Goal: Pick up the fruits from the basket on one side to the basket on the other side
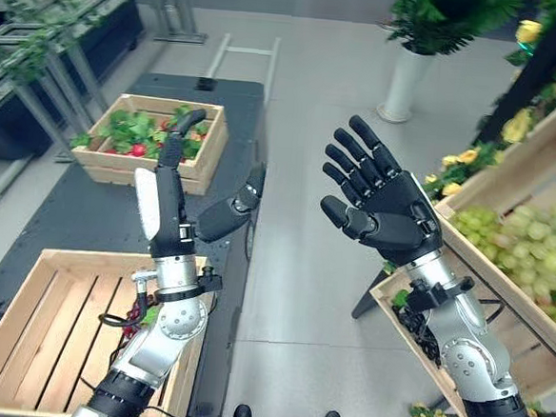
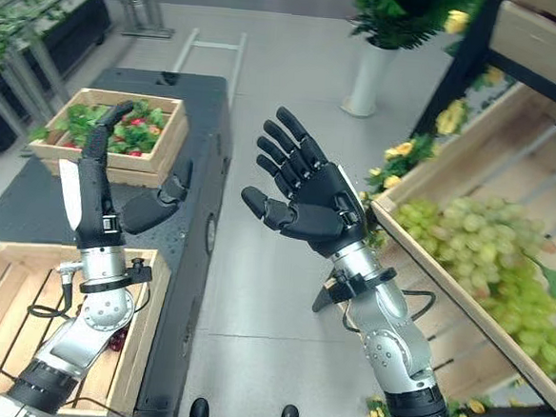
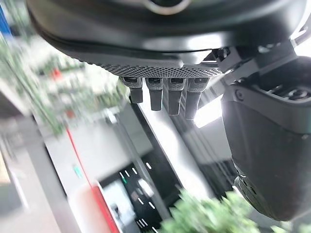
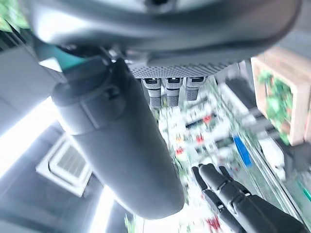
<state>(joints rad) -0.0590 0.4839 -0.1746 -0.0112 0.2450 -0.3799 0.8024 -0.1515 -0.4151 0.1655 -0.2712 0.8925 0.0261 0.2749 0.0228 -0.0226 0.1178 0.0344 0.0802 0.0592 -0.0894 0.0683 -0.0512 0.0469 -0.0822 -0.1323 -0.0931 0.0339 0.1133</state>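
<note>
A far wooden crate on the black table holds red fruits among green leaves. A nearer wooden crate lies at the lower left, its slatted floor mostly bare, with a small red thing by my left forearm. My left hand is raised above the table's edge, open, with its fingers straight and holding nothing. My right hand is raised over the floor to the right of the table, open, with its fingers spread and nothing in it.
A slanted wooden shelf with green grapes stands at the right, with yellow flowers around it. A white vase with a plant stands on the floor at the back. Grey floor lies between table and shelf.
</note>
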